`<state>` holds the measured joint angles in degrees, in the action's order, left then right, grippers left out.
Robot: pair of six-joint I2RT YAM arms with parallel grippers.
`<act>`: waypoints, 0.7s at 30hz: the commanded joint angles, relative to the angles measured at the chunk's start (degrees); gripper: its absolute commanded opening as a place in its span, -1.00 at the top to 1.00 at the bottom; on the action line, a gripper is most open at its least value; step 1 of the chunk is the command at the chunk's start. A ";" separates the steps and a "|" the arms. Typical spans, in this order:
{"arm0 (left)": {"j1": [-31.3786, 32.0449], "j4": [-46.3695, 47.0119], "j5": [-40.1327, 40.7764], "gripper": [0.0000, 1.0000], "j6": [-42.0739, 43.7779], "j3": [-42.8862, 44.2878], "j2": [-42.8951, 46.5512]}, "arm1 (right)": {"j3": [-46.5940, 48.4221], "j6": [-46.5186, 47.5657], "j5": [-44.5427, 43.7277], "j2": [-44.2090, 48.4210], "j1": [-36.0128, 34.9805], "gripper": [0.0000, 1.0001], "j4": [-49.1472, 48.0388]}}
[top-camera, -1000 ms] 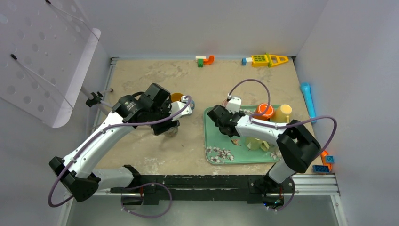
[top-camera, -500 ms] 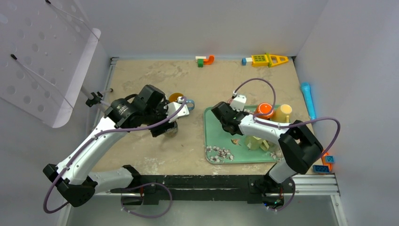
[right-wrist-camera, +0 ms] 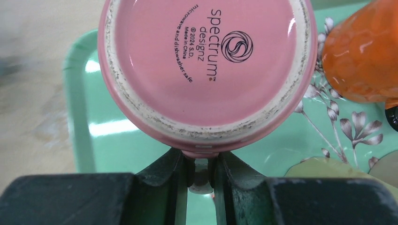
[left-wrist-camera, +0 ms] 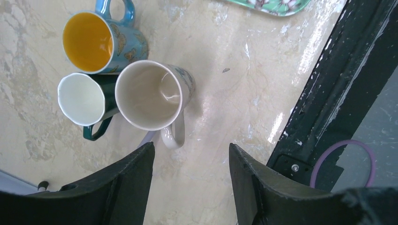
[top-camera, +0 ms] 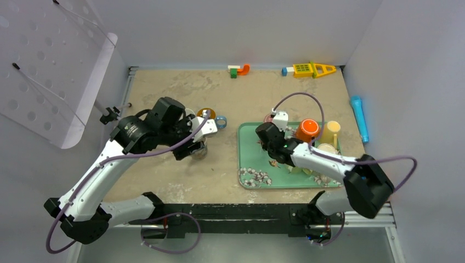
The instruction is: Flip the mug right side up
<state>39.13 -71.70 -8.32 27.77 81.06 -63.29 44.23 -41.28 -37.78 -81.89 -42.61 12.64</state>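
Right wrist view: pinching the handle of the mug point(right-wrist-camera: 206, 61) between the right jaws, closed down to the handle's width with nothing else in them. Looking straight onto the pink, stamped base, so reading the mug as upside down and the turn as not yet made. Judging the task as only begun: gripping apparently done; lifting clear, rolling the wrist to bring the mouth upward, and setting down all left to do. Lying directly ahead of the jaws, body reaching away from them, handle pointing back into the gap. Hanging or resting over a corner of the tray point(right-wrist-camera: 94, 154), without telling from either view whether touching it or raised. Crowding close to an orange mug point(right-wrist-camera: 361, 56) on one side, likely needing care while rolling. Left wrist view: hovering with the left jaws spread wide and holding nothing, off the tray, above a blue mug point(left-wrist-camera: 94, 42), a green mug point(left-wrist-camera: 82, 101) and a cream mug point(left-wrist-camera: 148, 93), all standing mouth up in a tight cluster on the table point(left-wrist-camera: 225, 93), apparently needing no turning.
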 commanded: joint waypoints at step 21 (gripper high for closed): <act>-5.22 30.46 -39.95 -0.82 -38.34 13.65 4.67 | 1.11 18.89 57.65 43.73 -7.27 1.00 -49.49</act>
<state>34.57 -50.98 -36.60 1.48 92.60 -57.25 40.99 -23.14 3.33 -39.22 -47.86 -15.25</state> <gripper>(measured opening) 0.903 0.236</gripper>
